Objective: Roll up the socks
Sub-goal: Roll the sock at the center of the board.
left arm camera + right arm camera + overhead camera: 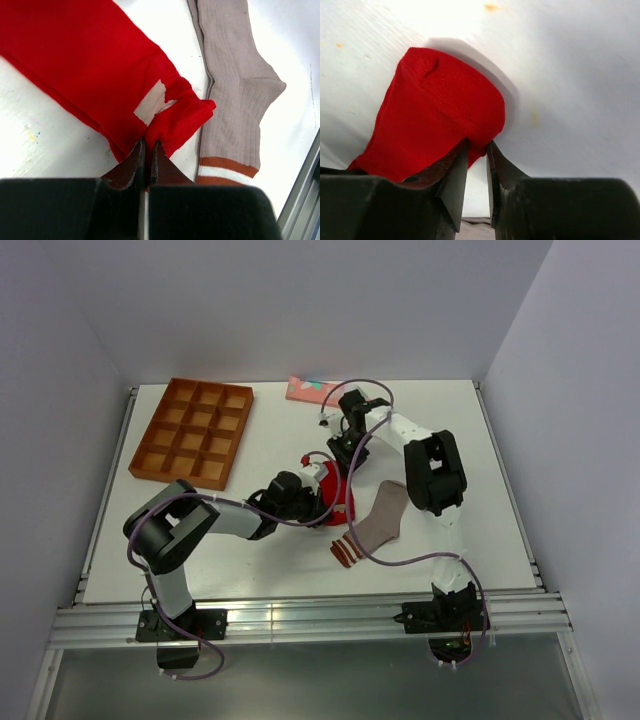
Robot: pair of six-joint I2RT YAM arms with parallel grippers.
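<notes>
- Closest to me: metal rails (300,622) along near edge of white table (480,440), both arms bolted on there.
- Left arm (165,540) reaches rightward to mid-table, w/ left gripper (318,502) low at near-left side of red sock (340,502).
- Left wrist view: fingers (132,165) pressed together, no real gap, a fold of the red cloth nipped btwn the tips. So it's got hold of the sock.
- White mark (150,102) on the sock sits just beyond those tips.
- Right arm (435,480) loops up & over from the right; right gripper (338,472) comes down on the sock's far end.
- Right wrist view: fingers (457,170) close together but a narrow slot shows. Sock's rounded end (435,115) sits right at the tips. Can't tell if it's actually pinched or only touching.
- Red sock itself: mid-table, partly bunched, btwn the two grippers.
- Grey-brown sock (385,512) lies flat just right of the red one, heel pointing right, striped cuff (345,550) toward near edge. In left wrist view the red fold meets its edge.
- Pink sock (312,390), w/ a teal patch, lies flat at far edge, well apart from the other two.
- Orange compartment tray (175,478) far-left on table, 3 by 4 cells, apart from all socks.
</notes>
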